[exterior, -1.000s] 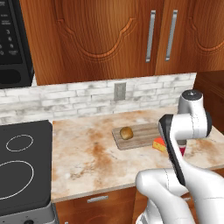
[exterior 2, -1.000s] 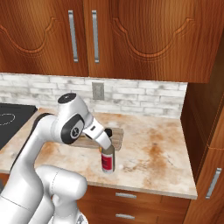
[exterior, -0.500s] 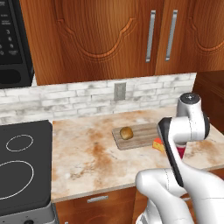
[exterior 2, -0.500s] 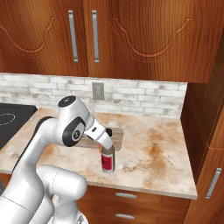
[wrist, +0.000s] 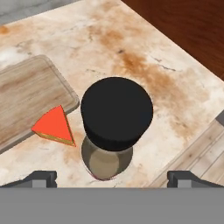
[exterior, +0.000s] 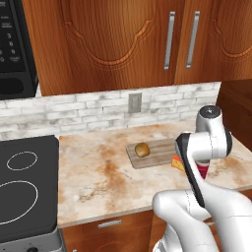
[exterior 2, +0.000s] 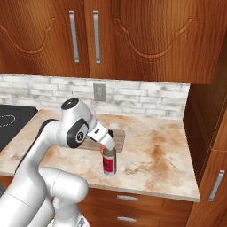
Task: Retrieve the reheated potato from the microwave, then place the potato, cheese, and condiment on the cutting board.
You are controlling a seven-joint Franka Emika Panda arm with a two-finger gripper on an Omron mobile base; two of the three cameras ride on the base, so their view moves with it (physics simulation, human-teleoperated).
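1. Now our gripper hangs tilted beside the top of the condiment bottle, which stands upright on the counter — since a second ago the hand has come a little lower and closer to the cap.
2. Its two fingertips sit wide apart on either side of the cap with nothing between them, so we read the jaws as spread and empty.
3. Just beside the bottle, toward the board from our hand, lies the cheese wedge, its tip touching or overlapping the cutting board edge.
4. Beyond the hand, the potato rests on the board; the microwave is well off to the side.
5. We judge one item placed — the bottle grasp looks next.
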